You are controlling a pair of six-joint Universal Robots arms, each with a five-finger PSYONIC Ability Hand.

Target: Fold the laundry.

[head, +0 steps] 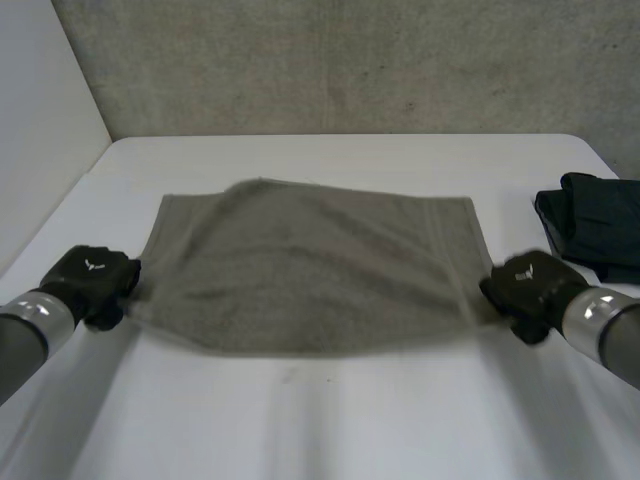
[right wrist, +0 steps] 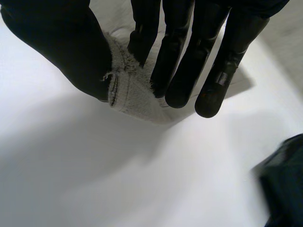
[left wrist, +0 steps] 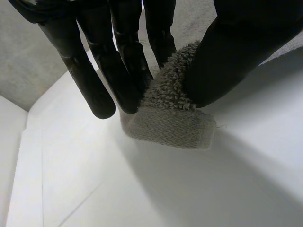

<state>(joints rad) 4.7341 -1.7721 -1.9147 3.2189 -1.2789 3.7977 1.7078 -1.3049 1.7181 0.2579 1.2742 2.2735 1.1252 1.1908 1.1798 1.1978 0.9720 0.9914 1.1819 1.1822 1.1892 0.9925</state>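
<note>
Two robot hands (head: 92,280) (head: 530,285), pinching towel (head: 310,265) near corners

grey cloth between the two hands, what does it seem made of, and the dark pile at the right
The grey cloth looks like matte terry towelling, perhaps cotton: the left wrist view shows a fuzzy looped pile and a flat woven hem. The dark pile looks like smoother black fabric, folded; its fibre is unclear.

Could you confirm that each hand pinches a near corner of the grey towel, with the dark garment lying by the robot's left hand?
Not quite. The dark garment lies near the right hand, as the head view shows. The left hand and the right hand do each pinch a near corner of the grey towel.
</note>
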